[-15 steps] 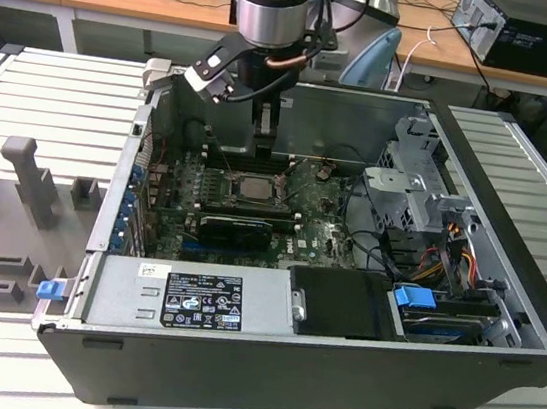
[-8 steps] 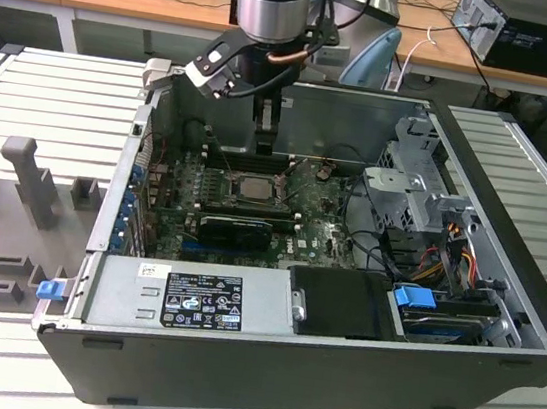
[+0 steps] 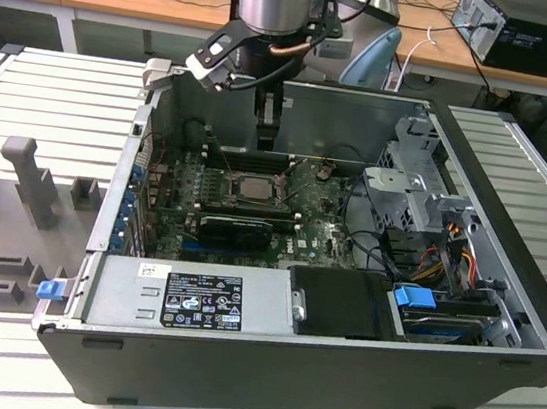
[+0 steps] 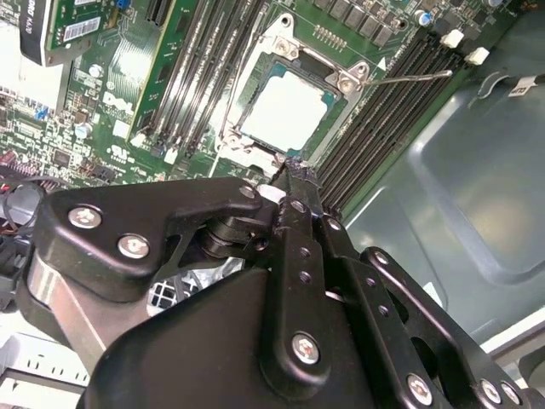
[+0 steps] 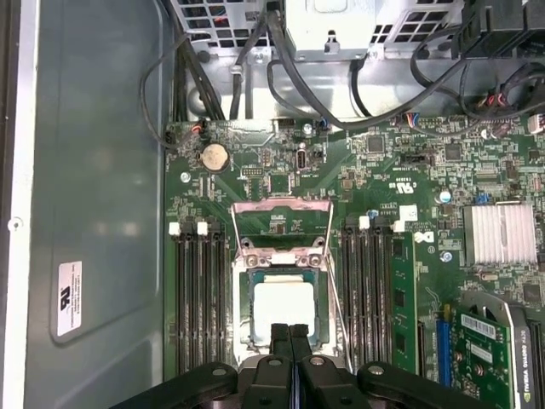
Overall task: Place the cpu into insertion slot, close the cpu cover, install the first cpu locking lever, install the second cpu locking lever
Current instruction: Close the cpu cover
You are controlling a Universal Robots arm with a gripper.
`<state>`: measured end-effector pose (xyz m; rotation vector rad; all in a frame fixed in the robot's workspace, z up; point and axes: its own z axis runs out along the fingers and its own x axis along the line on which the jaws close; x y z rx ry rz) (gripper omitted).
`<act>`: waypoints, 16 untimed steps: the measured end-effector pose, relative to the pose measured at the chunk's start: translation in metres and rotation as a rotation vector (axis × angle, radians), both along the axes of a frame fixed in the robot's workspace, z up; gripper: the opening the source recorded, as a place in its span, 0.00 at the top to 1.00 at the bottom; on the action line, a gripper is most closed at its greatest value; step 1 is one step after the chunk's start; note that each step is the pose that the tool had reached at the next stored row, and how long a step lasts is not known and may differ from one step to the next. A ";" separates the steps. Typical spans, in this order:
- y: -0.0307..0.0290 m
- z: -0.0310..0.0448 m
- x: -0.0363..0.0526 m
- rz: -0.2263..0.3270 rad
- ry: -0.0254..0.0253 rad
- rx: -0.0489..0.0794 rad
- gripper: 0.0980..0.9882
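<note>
The cpu lies flat in its socket on the green motherboard, its pale metal top showing in both wrist views. The cpu cover stands swung up from the socket, with the board visible through its window. Thin wire levers stand free beside the socket, and one lever sticks out over the memory slots. My gripper hangs just above the socket's edge with its fingers pressed together and nothing between them. The exterior view has the gripper low inside the case near the back wall, above the cpu.
Memory slots flank the socket on both sides. A black graphics card lies in front of the socket, and the power supply sits at the case front. The drive cage and cables fill the exterior view's right.
</note>
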<state>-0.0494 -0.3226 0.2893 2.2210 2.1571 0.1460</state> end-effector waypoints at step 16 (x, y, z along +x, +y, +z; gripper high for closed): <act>0.0000 0.0110 0.0027 0.000 -0.0001 0.000 0.99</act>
